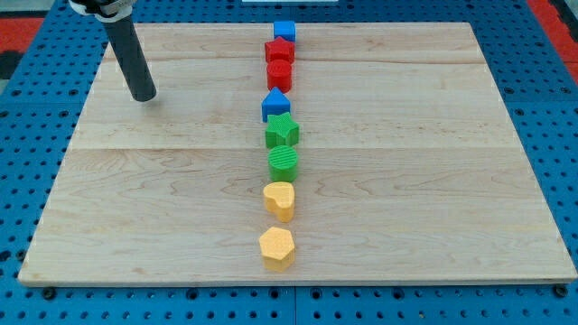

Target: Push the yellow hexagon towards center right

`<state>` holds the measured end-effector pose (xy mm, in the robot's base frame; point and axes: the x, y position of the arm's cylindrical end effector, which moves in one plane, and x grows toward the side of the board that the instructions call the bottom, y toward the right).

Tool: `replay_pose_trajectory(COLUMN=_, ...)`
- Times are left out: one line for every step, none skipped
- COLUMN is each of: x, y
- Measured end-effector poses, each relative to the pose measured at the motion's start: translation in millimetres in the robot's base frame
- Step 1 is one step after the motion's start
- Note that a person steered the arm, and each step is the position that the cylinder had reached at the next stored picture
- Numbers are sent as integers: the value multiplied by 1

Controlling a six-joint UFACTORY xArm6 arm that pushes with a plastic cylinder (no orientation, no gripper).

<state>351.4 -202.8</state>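
The yellow hexagon (276, 248) sits near the view's bottom edge of the wooden board (433, 162), at the lower end of a column of blocks. Above it are a yellow heart-like block (280, 200), a green round block (283, 163), a green star (282, 131), a blue pentagon-like block (275, 105), two red blocks (279, 74) (279, 51) and a blue cube (285, 32). My tip (144, 95) rests on the board at the view's upper left, far from the yellow hexagon and from every block.
The board lies on a blue perforated table (27, 181). A red area (23, 27) shows at the view's top left corner and another at the top right.
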Motion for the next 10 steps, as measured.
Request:
replay_pose_trajectory(x=0, y=0)
replay_pose_trajectory(x=48, y=-5)
replay_pose_trajectory(x=149, y=10)
replay_pose_trajectory(x=231, y=44)
replay_pose_trajectory(x=248, y=135)
replay_pose_trajectory(x=250, y=196)
replay_pose_trajectory(x=249, y=255)
replay_pose_trajectory(x=246, y=257)
replay_pose_trajectory(x=228, y=255)
replay_pose_trajectory(x=216, y=260)
